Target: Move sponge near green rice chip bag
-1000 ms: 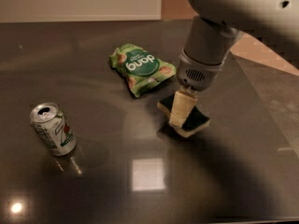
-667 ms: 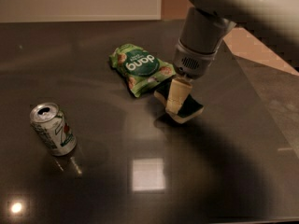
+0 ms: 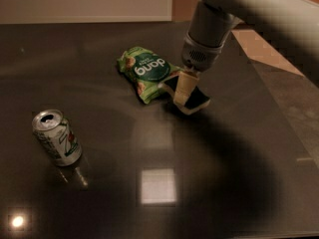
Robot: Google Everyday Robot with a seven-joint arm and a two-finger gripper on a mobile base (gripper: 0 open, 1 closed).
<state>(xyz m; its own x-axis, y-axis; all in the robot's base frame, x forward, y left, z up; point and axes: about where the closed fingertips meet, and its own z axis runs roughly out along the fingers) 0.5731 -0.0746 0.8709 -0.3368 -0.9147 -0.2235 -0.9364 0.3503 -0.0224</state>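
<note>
The sponge (image 3: 197,100), dark on top with a pale base, sits tilted just right of the green rice chip bag (image 3: 146,71), close to its right edge. My gripper (image 3: 180,91) reaches down from the upper right. It is opening at the sponge's left part, with a pale finger (image 3: 182,88) across it. The bag lies flat on the dark table, its "dang" lettering upside down to me. I cannot tell whether the sponge rests on the table or hangs just above it.
A white-and-green soda can (image 3: 57,138) stands at the left front of the dark glossy table (image 3: 224,183). The table's right edge runs diagonally past the arm, with floor (image 3: 294,98) beyond it. A wall is at the back.
My gripper has carried the sponge to the left, from a spot well right of the bag to right beside it. The can and bag have not moved.
</note>
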